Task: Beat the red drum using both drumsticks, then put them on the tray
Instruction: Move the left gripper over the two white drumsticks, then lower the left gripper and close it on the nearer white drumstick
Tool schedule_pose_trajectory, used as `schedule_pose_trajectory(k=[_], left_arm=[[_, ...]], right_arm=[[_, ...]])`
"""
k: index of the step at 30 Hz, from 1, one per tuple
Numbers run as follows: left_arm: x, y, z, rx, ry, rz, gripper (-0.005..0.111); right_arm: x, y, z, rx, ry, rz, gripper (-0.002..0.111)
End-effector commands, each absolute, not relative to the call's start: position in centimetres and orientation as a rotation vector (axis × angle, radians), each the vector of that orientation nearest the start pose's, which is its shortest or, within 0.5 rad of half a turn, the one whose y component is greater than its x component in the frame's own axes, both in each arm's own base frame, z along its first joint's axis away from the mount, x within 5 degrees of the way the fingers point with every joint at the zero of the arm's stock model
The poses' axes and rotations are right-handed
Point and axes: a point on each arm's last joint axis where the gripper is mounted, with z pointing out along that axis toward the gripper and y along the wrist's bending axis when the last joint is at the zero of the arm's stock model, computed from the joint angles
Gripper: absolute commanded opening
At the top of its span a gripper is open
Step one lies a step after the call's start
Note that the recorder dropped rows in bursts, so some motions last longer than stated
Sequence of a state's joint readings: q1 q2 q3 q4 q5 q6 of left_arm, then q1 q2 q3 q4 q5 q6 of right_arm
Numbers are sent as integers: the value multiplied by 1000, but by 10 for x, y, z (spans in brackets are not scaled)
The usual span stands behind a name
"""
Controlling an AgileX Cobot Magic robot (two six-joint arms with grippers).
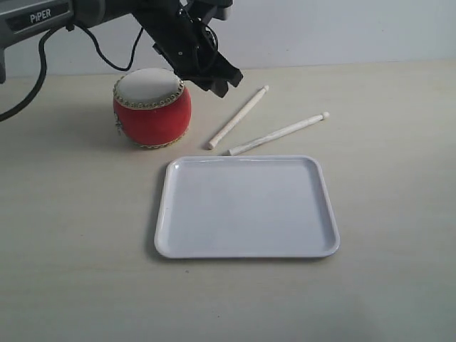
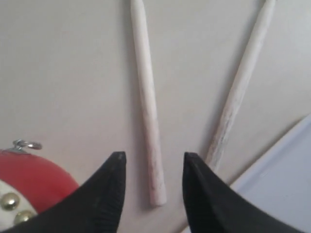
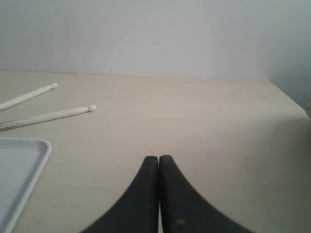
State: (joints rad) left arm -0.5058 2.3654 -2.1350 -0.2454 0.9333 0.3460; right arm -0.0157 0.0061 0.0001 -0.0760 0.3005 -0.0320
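Observation:
The red drum (image 1: 152, 108) with its cream skin stands on the table at the back left. Two pale drumsticks lie on the table between the drum and the white tray (image 1: 246, 246): one (image 1: 238, 117) slanting away from the tray, the other (image 1: 278, 134) just behind the tray's far rim. My left gripper (image 1: 226, 82) hovers to the right of the drum top, above the table. In the left wrist view it (image 2: 152, 157) is open, its fingers either side of the butt end of one drumstick (image 2: 148, 111), not touching it. The second drumstick (image 2: 238, 92) lies beside it. My right gripper (image 3: 159, 158) is shut and empty, over bare table to the right of the sticks.
The tray's corner (image 3: 22, 165) shows in the right wrist view, with both drumstick tips (image 3: 73, 111) beyond it. A black cable (image 1: 43, 64) hangs from the left arm at the back left. A pale wall runs behind the table.

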Motion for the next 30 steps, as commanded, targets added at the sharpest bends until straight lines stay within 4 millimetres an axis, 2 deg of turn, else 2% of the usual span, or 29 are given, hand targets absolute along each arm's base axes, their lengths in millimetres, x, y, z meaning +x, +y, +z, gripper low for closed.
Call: schedule_pose_trajectory(k=[1,7,14,22,30], left_arm=[[451,-277,194,995,2429,-410,45],[454,-277,171,1017,2457,-375,53],[457,-278,161,1029,2451,-369,53],[458,-277,137,1052,2489,-345,53],[458,-278,137,1060,2486,-335,53]], right_arm=[[55,-3,188,-62,1767,-108,0],[55,-3,188,-62,1767,-108,0],[55,-3,188,-62,1767,-108,0],[55,-3,188,-62,1767,-108,0],[55,-3,188,-62,1767,-108,0]])
